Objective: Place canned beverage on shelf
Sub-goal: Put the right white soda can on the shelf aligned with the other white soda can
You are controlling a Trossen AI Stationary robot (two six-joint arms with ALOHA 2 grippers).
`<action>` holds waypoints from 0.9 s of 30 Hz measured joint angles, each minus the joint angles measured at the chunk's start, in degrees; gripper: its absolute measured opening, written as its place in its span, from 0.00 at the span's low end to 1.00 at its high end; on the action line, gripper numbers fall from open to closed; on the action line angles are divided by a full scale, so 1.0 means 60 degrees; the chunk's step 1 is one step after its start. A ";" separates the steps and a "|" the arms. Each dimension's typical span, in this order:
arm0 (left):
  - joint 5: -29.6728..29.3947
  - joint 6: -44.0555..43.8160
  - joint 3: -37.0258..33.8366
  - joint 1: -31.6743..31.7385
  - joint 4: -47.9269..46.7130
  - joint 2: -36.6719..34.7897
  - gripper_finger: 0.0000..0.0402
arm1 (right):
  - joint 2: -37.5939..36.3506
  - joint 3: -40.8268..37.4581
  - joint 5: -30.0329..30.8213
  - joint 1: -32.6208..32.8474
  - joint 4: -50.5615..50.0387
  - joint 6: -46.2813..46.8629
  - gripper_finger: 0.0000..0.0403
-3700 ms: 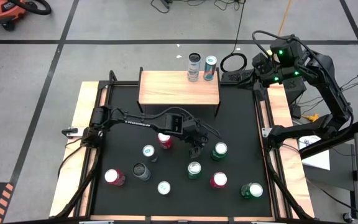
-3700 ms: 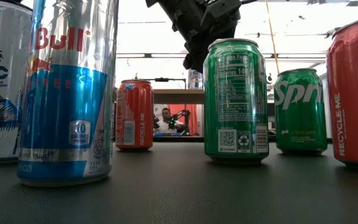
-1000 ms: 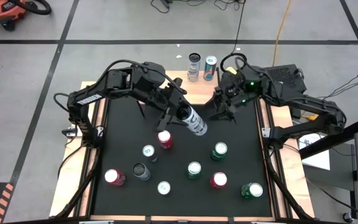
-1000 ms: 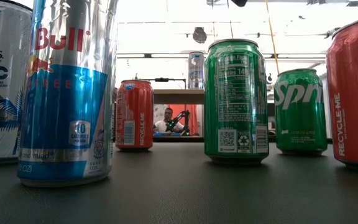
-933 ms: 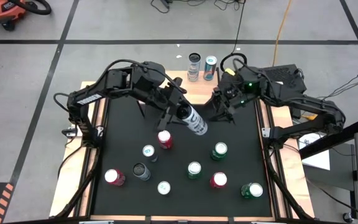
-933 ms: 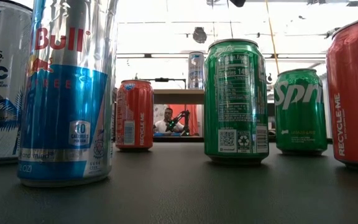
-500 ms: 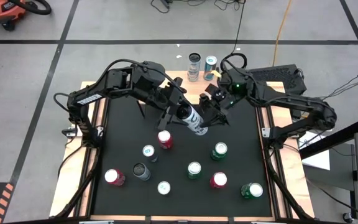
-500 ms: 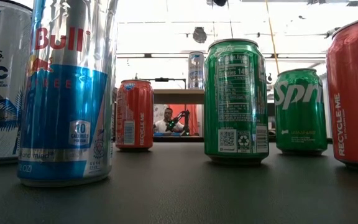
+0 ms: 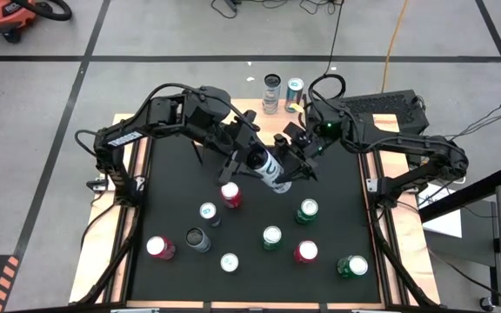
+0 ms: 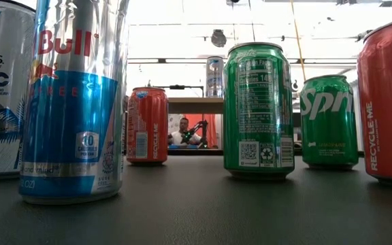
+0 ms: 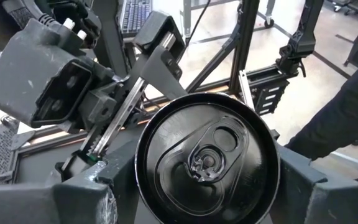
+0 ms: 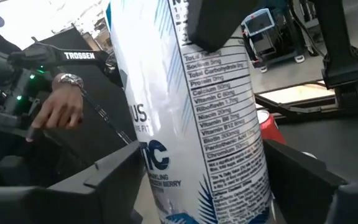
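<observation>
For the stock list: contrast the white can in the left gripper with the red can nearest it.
The white can is tall and slim with a black lid; the red can has a silver lid. The white can hangs tilted in the left gripper's jaws; the red can stands upright on the table. Both are drinks cans.

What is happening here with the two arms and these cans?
The left claw holds a tall white can in the air above the black table. The right claw has its fingers on both sides of this can, apparently to take it over. Two cans stand at the shelf; nine others wait on the table.
</observation>
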 joint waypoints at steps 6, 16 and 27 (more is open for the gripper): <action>0.0148 0.0004 0.0000 0.0004 0.0045 0.0000 0.63 | 0.0004 0.0000 -0.0013 0.0010 0.0056 0.0212 0.68; 0.0101 0.0127 0.0000 0.0012 0.0213 0.0012 0.63 | 0.0018 0.0000 0.0180 0.0024 0.0406 0.0408 0.76; 0.0094 0.0058 0.0000 0.0029 0.0452 0.0084 0.63 | 0.0018 0.0007 0.0165 0.0075 0.0428 -0.0202 0.61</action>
